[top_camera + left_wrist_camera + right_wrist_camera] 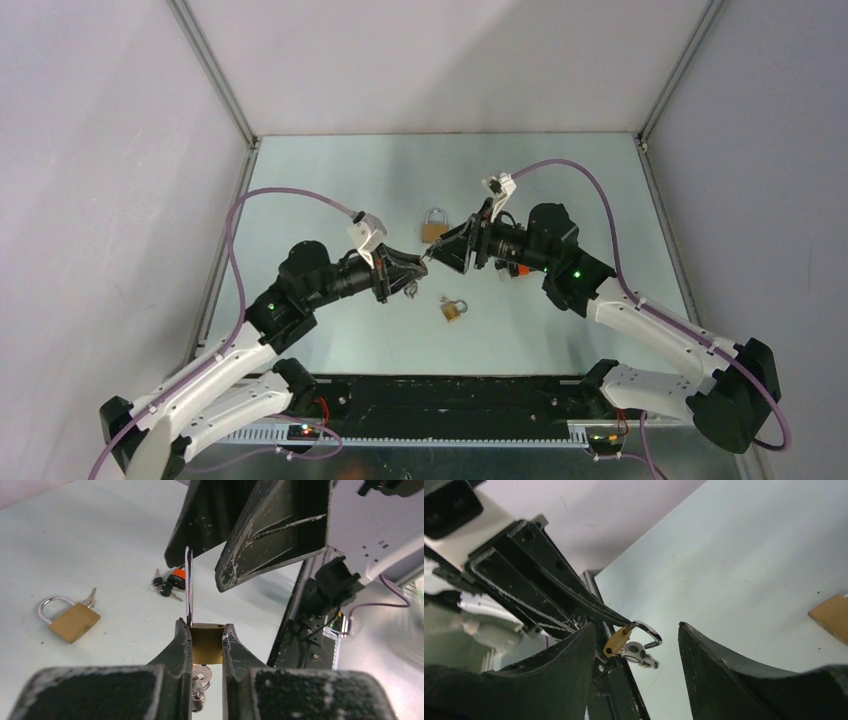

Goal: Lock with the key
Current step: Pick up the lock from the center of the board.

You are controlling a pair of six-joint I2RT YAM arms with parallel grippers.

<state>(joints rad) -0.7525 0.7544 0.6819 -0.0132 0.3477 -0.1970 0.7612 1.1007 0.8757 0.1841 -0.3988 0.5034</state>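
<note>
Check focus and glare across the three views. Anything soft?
Top external: sharp, even light on the table, no hard glare. Left wrist: left fingers blurred up close, held padlock crisp, right edge smeared. Right wrist: right fingers soft, padlock reasonably sharp.

Left arm (322,280) jaws clamped, right arm (556,252) jaws apart, tips facing

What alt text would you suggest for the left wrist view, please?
The left gripper clamps a brass padlock, its shackle pointing toward the open right gripper. A second brass padlock and orange-tagged keys lie on the table behind.
</note>
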